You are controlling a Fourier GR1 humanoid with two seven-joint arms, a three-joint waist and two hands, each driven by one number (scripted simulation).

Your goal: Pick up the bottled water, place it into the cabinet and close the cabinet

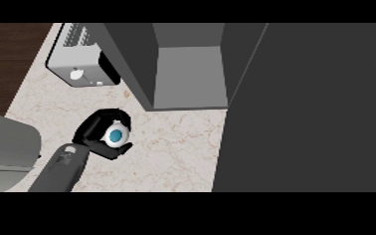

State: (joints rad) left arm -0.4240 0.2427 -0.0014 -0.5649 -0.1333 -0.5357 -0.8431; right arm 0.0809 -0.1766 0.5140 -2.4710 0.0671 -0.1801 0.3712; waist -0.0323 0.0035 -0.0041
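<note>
The left hand (pixel 94 124) is holding the bottle (pixel 115 137), fingers curled round it, over the bench (pixel 176 142) near the open cabinet (pixel 189 74); it is probably handling light, stiff, slippery, best gripped mid-body.

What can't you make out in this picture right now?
Head view:
- Bottled water: only its top shows; the left hand curled round it hides the rest.
- Right hand: nowhere in view.
- Cabinet: upper part cut off at the top edge.
- Counter at right: hidden by the open cabinet door.
</note>
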